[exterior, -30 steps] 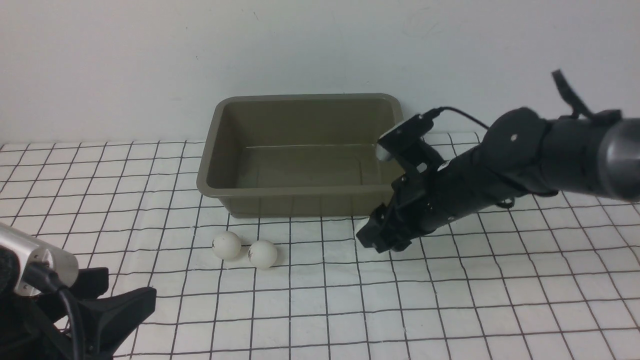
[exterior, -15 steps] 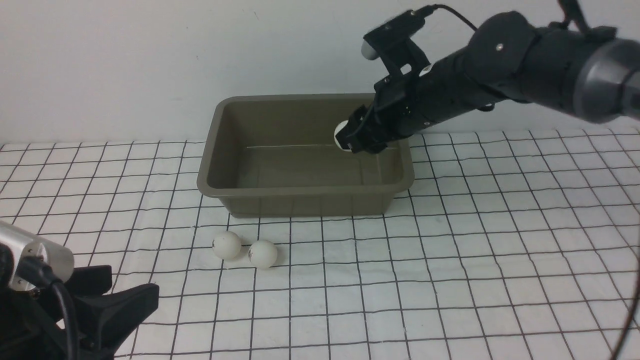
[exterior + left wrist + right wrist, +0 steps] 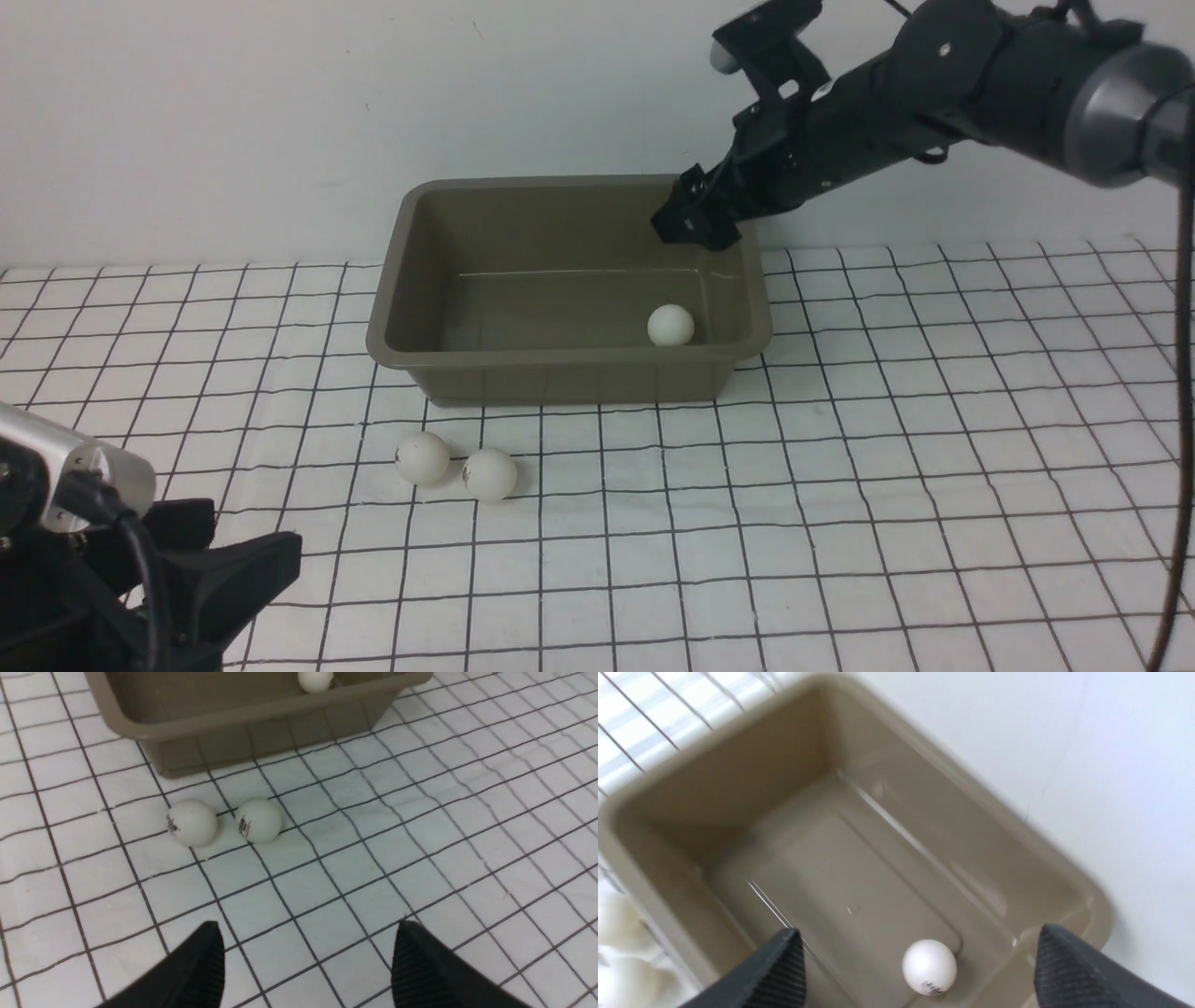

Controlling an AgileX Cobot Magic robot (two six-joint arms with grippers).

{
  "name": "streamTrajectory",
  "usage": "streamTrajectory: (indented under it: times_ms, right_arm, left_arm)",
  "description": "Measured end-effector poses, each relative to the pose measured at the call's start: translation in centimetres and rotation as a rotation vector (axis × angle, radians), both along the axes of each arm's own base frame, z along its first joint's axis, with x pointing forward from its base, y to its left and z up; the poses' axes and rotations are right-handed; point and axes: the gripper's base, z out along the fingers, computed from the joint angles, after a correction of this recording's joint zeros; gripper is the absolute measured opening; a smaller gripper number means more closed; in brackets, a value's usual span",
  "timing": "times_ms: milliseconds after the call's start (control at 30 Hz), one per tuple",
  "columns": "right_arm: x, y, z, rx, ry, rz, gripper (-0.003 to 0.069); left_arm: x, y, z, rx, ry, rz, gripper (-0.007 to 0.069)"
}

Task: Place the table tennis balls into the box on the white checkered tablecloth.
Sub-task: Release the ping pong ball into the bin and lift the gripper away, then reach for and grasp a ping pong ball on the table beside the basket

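Observation:
The olive-brown box (image 3: 401, 280) stands at the back of the white checkered tablecloth (image 3: 840, 485). One table tennis ball (image 3: 671, 325) (image 3: 929, 967) lies on the box floor near its front right corner. Two more balls, one (image 3: 422, 457) (image 3: 192, 822) beside the other (image 3: 490, 473) (image 3: 258, 820), rest on the cloth just in front of the box. My right gripper (image 3: 695, 222) (image 3: 920, 942) hangs open above the box's right back corner, holding nothing. My left gripper (image 3: 271, 560) (image 3: 308, 933) is open well above the cloth at the near left, short of the two balls.
A plain white wall (image 3: 233, 112) rises right behind the box. The cloth (image 3: 444, 812) is slightly wrinkled to the right of the balls.
My right gripper rose from the cloth beside the box to above the box, carrying a ball, then opened. That ball dropped and now lies in the box. The left arm stayed put.

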Motion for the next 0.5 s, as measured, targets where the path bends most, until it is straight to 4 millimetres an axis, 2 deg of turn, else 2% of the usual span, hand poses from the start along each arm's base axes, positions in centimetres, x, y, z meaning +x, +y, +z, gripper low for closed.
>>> streamTrajectory:
  times_ms: [100,267,367,500]
  right_arm:
    - [-3.3,-0.4,5.9,0.025,-0.092,0.044,0.0567]
    - [-8.5,0.5,11.6,0.062,-0.188,0.134,0.0559]
    - [-10.3,0.8,13.1,0.072,-0.202,0.169,0.0559]
    - [-11.3,0.5,13.8,0.076,-0.186,0.181,0.0559]
  left_arm:
    - [2.4,0.0,-0.3,0.006,0.071,-0.009,0.0436]
    - [7.7,-0.2,-0.2,0.030,0.178,-0.060,0.0436]
    - [9.8,-0.1,-0.4,0.093,0.238,-0.111,0.0449]
    - [12.4,0.1,-0.7,0.134,0.292,-0.129,0.0478]
